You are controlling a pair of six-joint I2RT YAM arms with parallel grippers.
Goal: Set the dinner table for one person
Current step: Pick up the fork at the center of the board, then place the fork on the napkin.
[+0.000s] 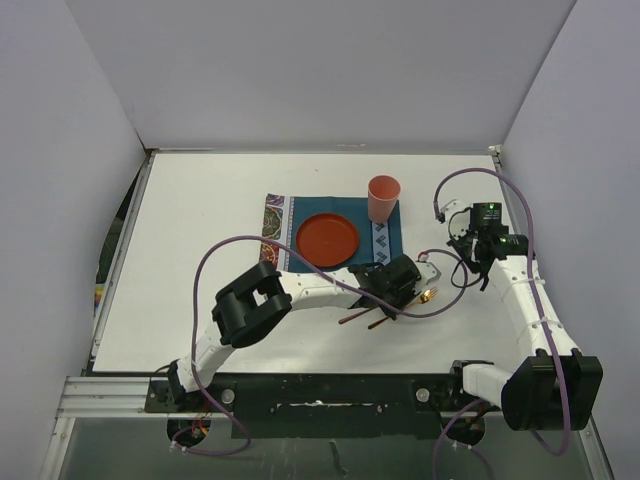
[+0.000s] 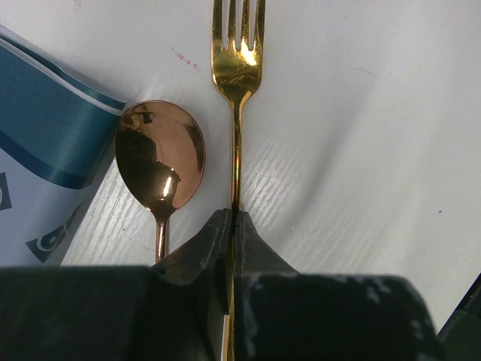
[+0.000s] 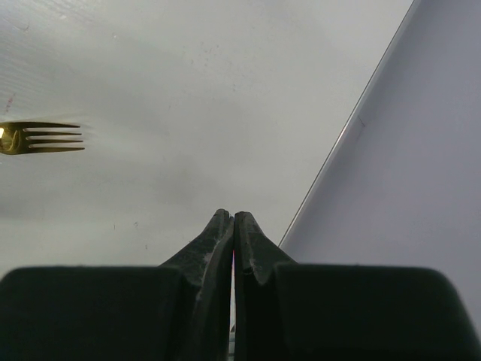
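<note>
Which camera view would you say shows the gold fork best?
The left wrist view: the fork lies close up, tines to handle, its handle pinched by the left gripper. The top external view shows only a small gold glint by the gripper; the right wrist view catches just the tines at its left edge.

In the left wrist view the fork (image 2: 237, 75) loses its tine tips at the top edge, and its lower handle vanishes between the jaws of the left gripper (image 2: 232, 218). The spoon (image 2: 160, 158) handle runs behind that gripper's body. The mat (image 2: 45, 113) is cut off at the left edge. The right wrist view shows only the fork's tines.
</note>
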